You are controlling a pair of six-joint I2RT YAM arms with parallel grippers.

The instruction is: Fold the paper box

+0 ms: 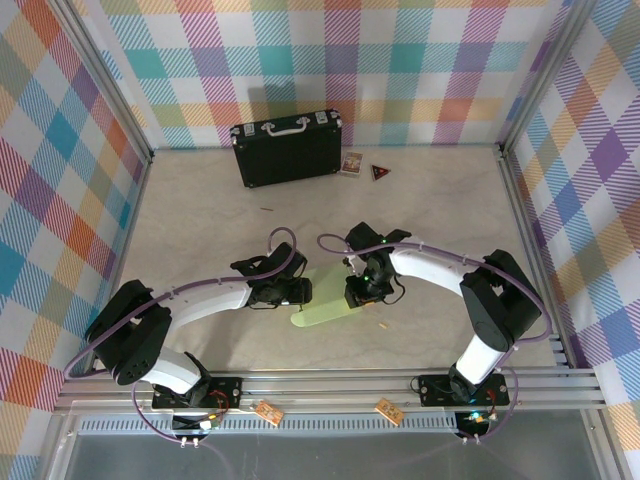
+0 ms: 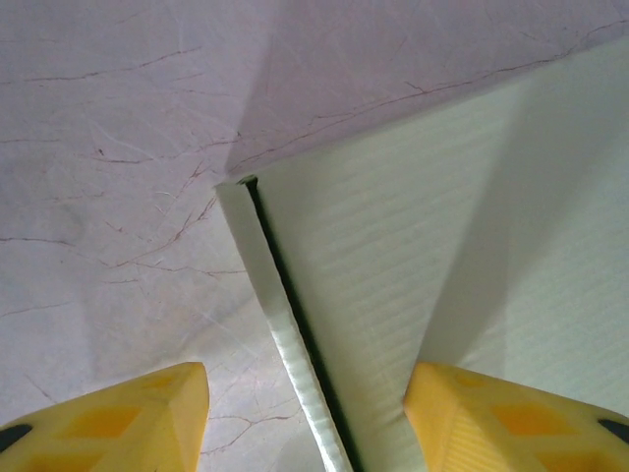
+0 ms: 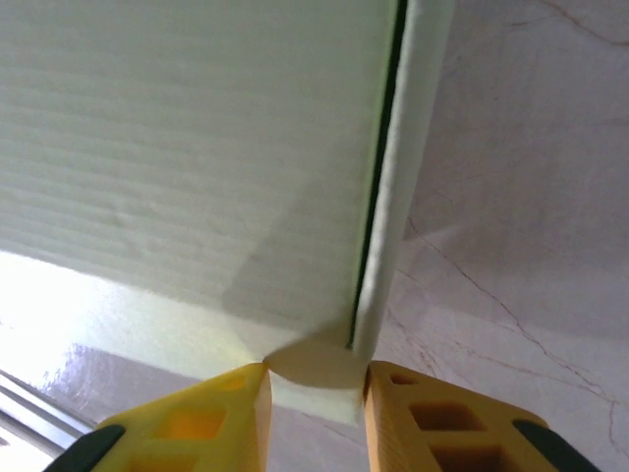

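The paper box (image 1: 325,302) is a pale green creased card lying flat on the table between both arms. In the left wrist view its folded edge (image 2: 285,334) runs up between the yellow fingers. My left gripper (image 1: 300,292) is open; one fingertip (image 2: 491,413) rests over the card panel and the other (image 2: 128,413) stands over bare table. My right gripper (image 1: 358,295) is at the card's opposite end. Its jaws stand narrowly apart over a corner tab (image 3: 314,388) of the paper box (image 3: 197,147), and shadow fills the gap between the tips.
A black case (image 1: 288,147) with a metal handle stands at the back wall. A small card (image 1: 351,163) and a dark triangle (image 1: 379,172) lie beside it. Metal rails (image 1: 320,385) run along the near edge by the arm bases.
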